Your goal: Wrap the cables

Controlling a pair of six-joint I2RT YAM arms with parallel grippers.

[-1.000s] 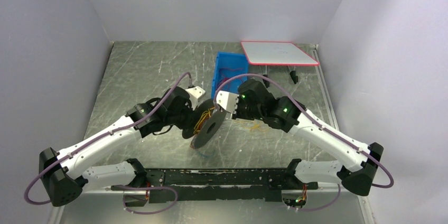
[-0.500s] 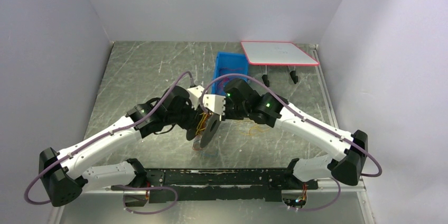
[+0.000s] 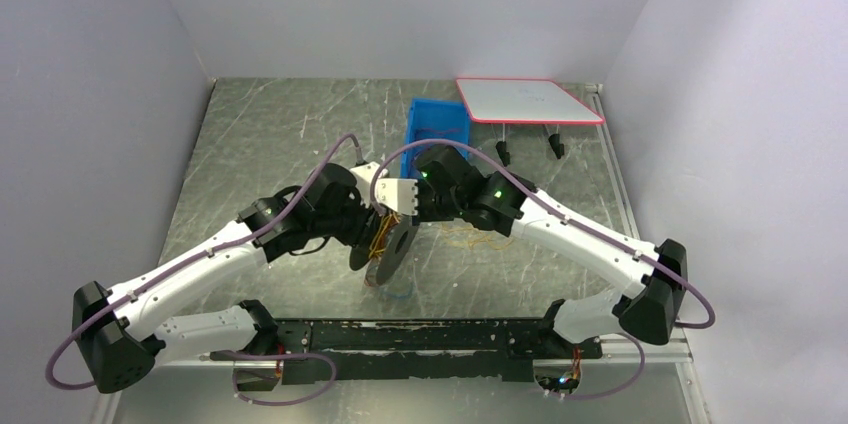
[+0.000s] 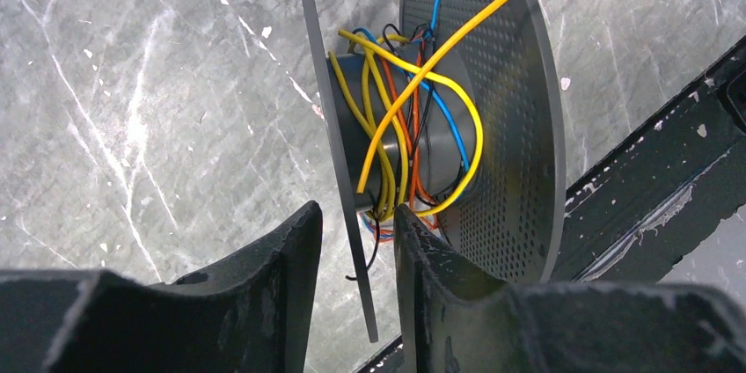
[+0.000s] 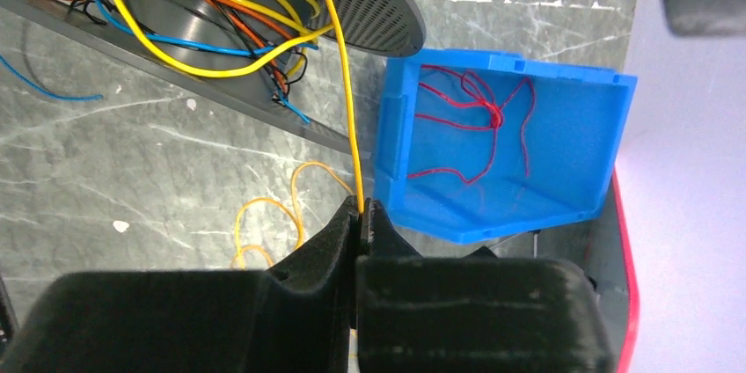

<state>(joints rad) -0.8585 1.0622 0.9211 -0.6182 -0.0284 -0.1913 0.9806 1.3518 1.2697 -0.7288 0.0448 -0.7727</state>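
The cables (image 4: 396,135) are lying in loose yellow, orange, blue and black turns around the hub of a dark grey spool (image 3: 392,247). The spool is standing on edge near the middle of the table (image 3: 270,144), its axis tilted. In the top view the two arms are meeting over it, the left one reaching in from 9 o'clock and the right one from 3 o'clock.

The left gripper (image 4: 356,215) is standing released. Its two fingers are parted and the spool's thin plain flange (image 4: 330,127) is passing edge-on through the gap between them, with a little space showing on each side. The perforated flange (image 4: 501,127) is sitting at 3 o'clock of that gap in the left wrist view.

The right gripper (image 5: 362,208) is clenched on a yellow cable (image 5: 346,91), its fingertips pressed together around the strand. From the pinch that cable is running almost straight toward 12 o'clock in the right wrist view and passing over the rim of the perforated flange into the windings.

More orange-yellow cable (image 3: 478,239) is lying in slack loops on the table at 3 o'clock of the spool. A blue bin (image 5: 563,162) is sitting at 1 o'clock of the spool, holding a tangled red cable (image 5: 479,109). A white board with a red rim (image 3: 525,99) is standing on short legs at 2 o'clock, just beside the bin.
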